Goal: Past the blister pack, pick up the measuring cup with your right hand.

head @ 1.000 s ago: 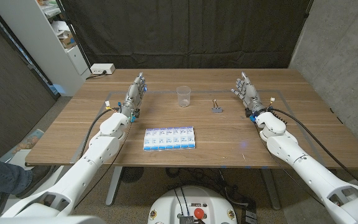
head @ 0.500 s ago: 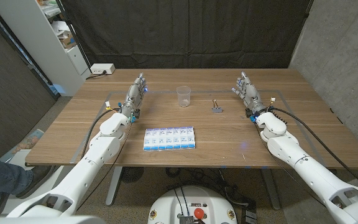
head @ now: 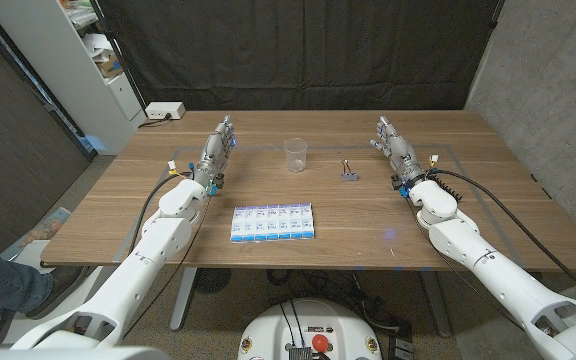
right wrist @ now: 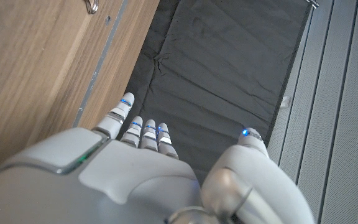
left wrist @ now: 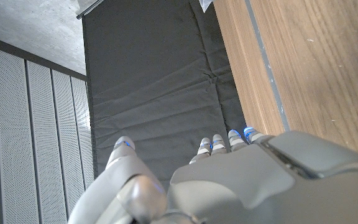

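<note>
Lying before measuring cup (head: pixel 295 153): blister pack (head: pixel 273 223), binder clip (head: pixel 348 173) beside; both hands' fingers straight, empty

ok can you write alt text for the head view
A clear measuring cup stands upright on a wooden table, beyond a blue and white blister pack, with a small binder clip to its right. The robot's left hand and right hand wait at either side, holding nothing.
</note>
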Robot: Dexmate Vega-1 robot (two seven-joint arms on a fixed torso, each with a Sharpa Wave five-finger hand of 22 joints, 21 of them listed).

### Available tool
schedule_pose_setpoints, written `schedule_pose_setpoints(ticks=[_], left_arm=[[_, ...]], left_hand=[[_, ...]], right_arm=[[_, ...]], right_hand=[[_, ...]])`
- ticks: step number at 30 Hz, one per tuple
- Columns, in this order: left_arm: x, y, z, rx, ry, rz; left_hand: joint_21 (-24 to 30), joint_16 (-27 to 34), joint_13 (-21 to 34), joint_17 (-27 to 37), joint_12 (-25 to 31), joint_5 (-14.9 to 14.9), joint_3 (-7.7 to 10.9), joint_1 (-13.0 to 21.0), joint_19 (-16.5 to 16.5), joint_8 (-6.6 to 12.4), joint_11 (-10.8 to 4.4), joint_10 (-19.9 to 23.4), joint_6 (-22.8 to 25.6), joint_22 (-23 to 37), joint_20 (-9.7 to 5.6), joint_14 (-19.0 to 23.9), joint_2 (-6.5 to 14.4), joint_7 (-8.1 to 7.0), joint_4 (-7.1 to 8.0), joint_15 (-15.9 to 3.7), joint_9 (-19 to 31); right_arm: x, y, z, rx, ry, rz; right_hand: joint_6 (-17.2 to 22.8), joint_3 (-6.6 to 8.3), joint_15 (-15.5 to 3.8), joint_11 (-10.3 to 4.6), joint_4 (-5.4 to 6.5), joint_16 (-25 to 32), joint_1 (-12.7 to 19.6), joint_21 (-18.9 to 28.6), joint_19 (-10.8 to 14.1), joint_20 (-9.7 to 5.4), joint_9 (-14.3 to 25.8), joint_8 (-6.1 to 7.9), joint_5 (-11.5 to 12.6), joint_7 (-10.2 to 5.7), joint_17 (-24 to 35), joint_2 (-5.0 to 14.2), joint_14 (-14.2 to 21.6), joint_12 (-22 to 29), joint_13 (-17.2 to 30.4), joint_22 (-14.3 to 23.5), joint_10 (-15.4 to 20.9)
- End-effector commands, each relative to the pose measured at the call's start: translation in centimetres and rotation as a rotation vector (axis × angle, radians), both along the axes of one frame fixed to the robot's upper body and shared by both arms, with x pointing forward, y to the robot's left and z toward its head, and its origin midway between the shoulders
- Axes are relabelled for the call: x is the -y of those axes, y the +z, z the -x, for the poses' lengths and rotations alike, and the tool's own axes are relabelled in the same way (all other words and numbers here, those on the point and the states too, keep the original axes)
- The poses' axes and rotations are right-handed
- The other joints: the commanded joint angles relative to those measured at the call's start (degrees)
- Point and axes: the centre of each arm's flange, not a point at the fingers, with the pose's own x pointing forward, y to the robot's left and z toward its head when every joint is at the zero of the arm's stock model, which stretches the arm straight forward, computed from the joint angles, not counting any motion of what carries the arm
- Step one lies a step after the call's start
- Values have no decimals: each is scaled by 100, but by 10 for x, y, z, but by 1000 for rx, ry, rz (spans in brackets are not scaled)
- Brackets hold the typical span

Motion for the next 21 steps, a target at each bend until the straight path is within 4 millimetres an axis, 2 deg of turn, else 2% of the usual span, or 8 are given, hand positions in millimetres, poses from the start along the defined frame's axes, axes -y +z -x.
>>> schedule_pose_setpoints(ticks=[1, 21], left_arm=[[-1, 6, 4, 9, 6, -11], [6, 4, 4, 8, -3, -17]], left_hand=[[36, 30, 19, 14, 29, 44, 34, 72, -473, 21, -3, -156, -17, 25, 43, -388, 7, 1, -28, 7, 17], [32, 26, 20, 14, 29, 43, 29, 96, -505, 20, 3, -168, -13, 26, 59, -407, 21, -4, -38, 11, 17]], right_arm=[[-5, 2, 2, 39, -25, 35], [-4, 9, 12, 78, -55, 99]], right_hand=[[26, 26, 25, -17, -40, 24, 67, 2, -1, -16, 12, 43, 41, 18, 8, -7, 16, 31, 19, 28, -2], [21, 31, 8, -13, -78, 10, 144, -29, -111, -3, 13, 36, 99, -16, 4, 20, -11, 23, 21, 28, -19]])
